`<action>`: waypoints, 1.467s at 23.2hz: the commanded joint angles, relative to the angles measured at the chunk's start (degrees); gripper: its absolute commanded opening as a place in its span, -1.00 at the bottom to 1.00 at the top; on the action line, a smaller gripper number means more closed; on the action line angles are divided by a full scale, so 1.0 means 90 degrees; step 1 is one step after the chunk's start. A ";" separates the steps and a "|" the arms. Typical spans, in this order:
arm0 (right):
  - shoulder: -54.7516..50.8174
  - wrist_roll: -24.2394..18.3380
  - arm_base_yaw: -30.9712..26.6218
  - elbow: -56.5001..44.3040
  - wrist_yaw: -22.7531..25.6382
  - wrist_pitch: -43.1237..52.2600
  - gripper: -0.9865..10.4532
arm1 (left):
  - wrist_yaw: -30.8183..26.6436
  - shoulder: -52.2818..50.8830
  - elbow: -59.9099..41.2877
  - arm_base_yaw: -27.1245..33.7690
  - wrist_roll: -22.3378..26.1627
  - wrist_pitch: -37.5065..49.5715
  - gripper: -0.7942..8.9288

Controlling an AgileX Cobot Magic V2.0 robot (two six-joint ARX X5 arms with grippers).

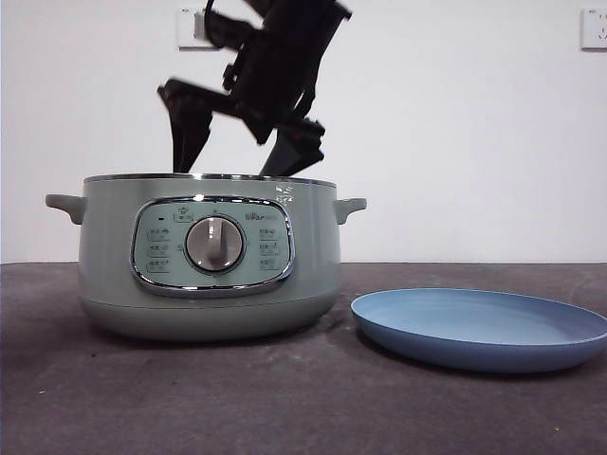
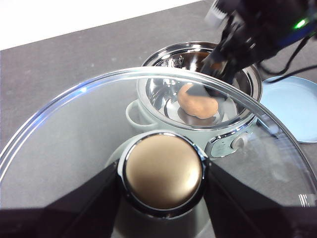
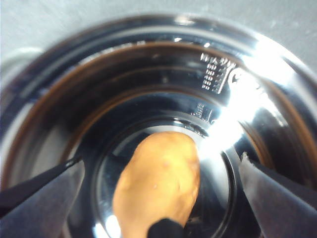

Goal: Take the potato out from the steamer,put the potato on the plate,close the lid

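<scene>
One rounded brown-orange potato (image 3: 159,183) lies on the shiny metal floor inside the single large sage-green steamer (image 1: 209,256), a round pot with a chrome rim, two side handles and a chrome-framed panel with a silver dial. The right gripper (image 3: 161,181) hangs over the pot's open mouth with its two black jaws spread wide, one on each side of the potato and neither touching it. The left gripper (image 2: 163,186) is clamped on the knob of the one round glass lid (image 2: 74,129), chrome-rimmed, and holds it in the air above the table, off to the side of the pot. One wide, shallow light-blue plate (image 1: 479,327) sits just beside the steamer on the side away from the lid, with nothing on it. Both stand on a dark grey, cloth-like tabletop (image 1: 285,398). Behind it runs a plain white wall (image 1: 455,123) with two pale socket plates (image 1: 595,28) high up
</scene>
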 commanded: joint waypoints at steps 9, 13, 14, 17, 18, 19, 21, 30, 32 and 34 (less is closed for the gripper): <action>0.0583 0.0024 0.0075 0.0010 0.0032 0.0027 0.26 | 0.0029 -0.0063 0.0036 0.0012 -0.0066 0.0236 -0.85; 0.0639 0.0066 0.0095 0.0010 0.0036 0.0036 0.04 | 0.0032 -0.0063 0.0036 0.0012 -0.0063 0.0238 -0.85; 0.0639 0.0068 0.0092 0.0010 0.0039 0.0034 -0.05 | 0.0032 -0.0063 0.0036 0.0012 -0.0063 0.0236 -0.85; 0.0639 0.0068 0.0090 0.0010 0.0029 0.0002 -0.61 | 0.0034 -0.0063 0.0036 0.0012 -0.0058 0.0236 -0.85; 0.0639 0.0066 0.0090 0.0010 0.0015 0.0017 -0.81 | 0.0036 -0.0063 0.0036 0.0012 -0.0053 0.0236 -0.85; 0.0636 0.0066 0.0092 0.0010 -0.0012 0.0063 -0.85 | 0.0039 -0.0063 0.0036 0.0012 -0.0034 0.0236 -0.85; 0.0559 0.0068 0.0100 0.0012 -0.0005 0.0112 -0.85 | 0.0041 -0.0063 0.0036 0.0012 -0.0024 0.0240 -0.85; -0.1566 0.0005 -0.0029 0.0015 0.0104 -0.0675 -0.85 | 0.0204 -0.0029 0.0036 0.0012 0.0061 0.0529 -0.85; -0.2108 -0.0097 -0.0119 0.0012 0.0410 -0.1263 -0.85 | 0.0413 -0.0029 0.0036 0.0012 0.0058 0.0670 -0.85; -0.2560 -0.0153 -0.0318 0.0012 0.0532 -0.1921 -0.85 | 0.0410 -0.0027 0.0036 0.0012 0.0061 0.0719 -0.85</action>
